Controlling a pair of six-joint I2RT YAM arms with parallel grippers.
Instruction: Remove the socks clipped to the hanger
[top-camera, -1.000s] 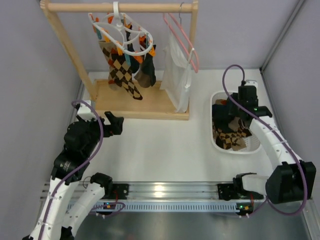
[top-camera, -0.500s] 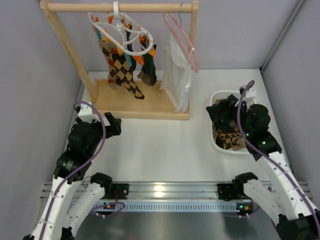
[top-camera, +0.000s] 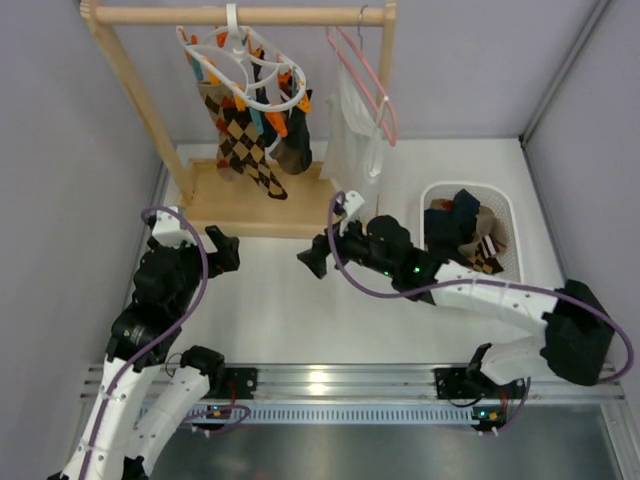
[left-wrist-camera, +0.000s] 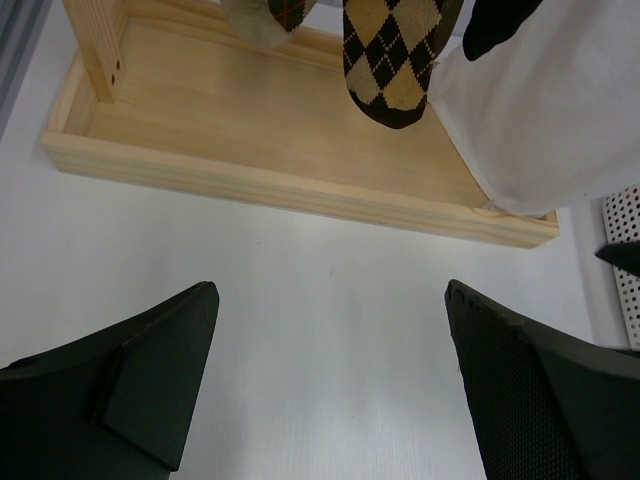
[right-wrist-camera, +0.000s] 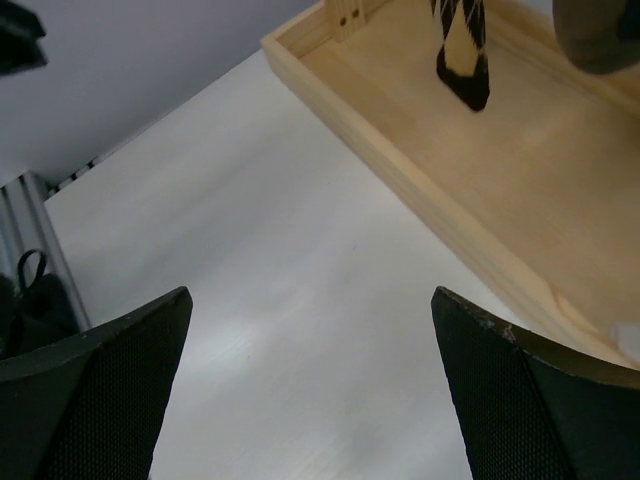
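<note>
Partway there, I'd say. On the bench (top-camera: 260, 310), the wooden rack (top-camera: 300, 205) stood at the back-left corner. The white basket (top-camera: 512, 225) by the right edge already had a few socks (top-camera: 460, 212) dumped in it, so some of the job looked done.

The hanger (top-camera: 240, 70) up on the rack's rod had several clipped socks (top-camera: 250, 150) on its pegs, argyle and dark ones dangling over the rack's base. Those were left to pull.

Both pincers were spread wide with nothing in them. The right pincer (top-camera: 310, 257) sat near the middle of the bench, just in front of the rack's base, and the clipped socks were up, back and to its left, well apart. The left pincer (top-camera: 228, 247) hovered nearer the left edge, also well short of them.
</note>
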